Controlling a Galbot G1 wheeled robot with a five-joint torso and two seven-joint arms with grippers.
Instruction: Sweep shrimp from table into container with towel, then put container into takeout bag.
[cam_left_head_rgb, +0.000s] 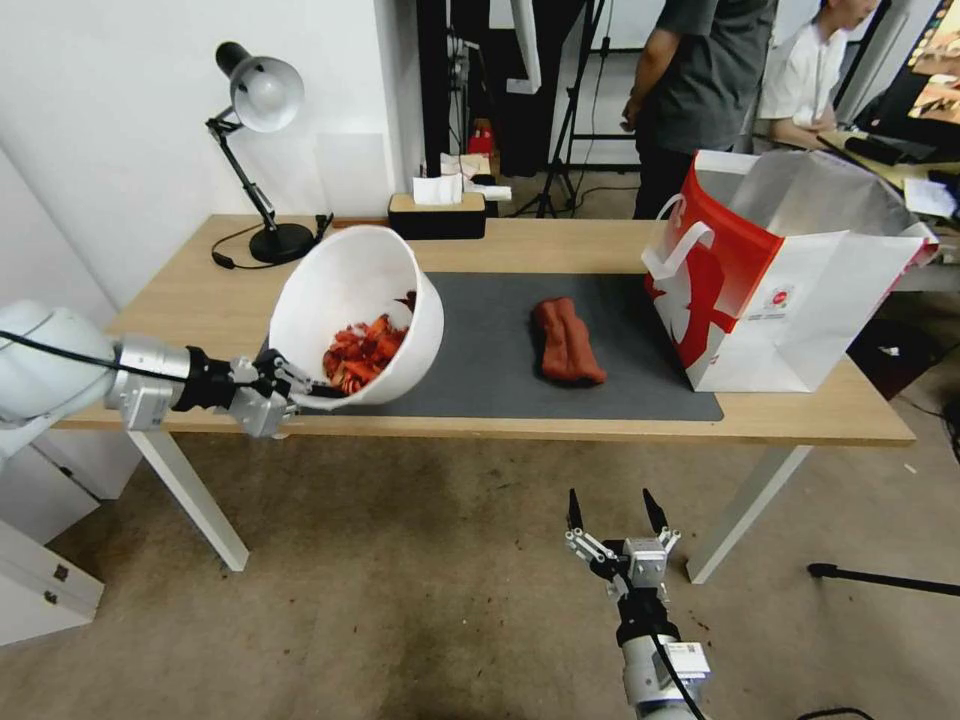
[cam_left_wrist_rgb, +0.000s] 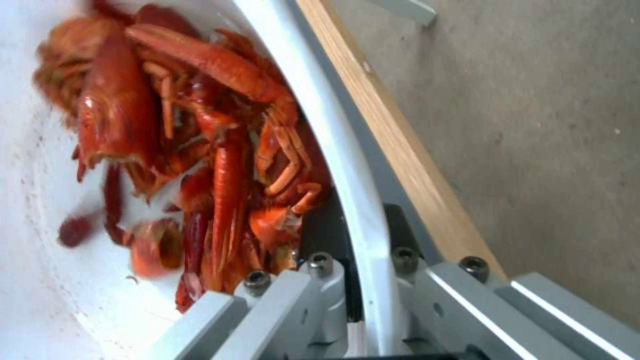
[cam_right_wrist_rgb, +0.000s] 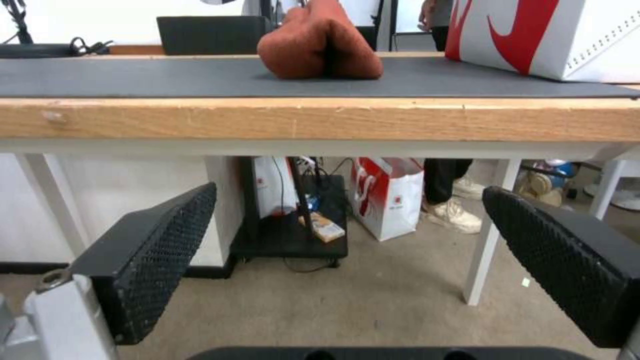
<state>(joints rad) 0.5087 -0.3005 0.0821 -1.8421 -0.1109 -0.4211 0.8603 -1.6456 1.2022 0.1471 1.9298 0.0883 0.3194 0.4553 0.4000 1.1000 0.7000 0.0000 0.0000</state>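
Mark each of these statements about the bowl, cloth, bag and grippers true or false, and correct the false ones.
1. The left gripper grips the container by its rim. True.
2. The container is empty. False: the shrimp lie inside it.
3. The towel lies on the dark mat. True.
4. The right gripper holds the towel. False: it hangs open below the table edge.
5. The takeout bag lies flat. False: it stands upright.

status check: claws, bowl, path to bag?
Left claw shut on bowl rim, bowl tilted, shrimp inside. Right claw open, below table edge. Towel lies between bowl and bag.
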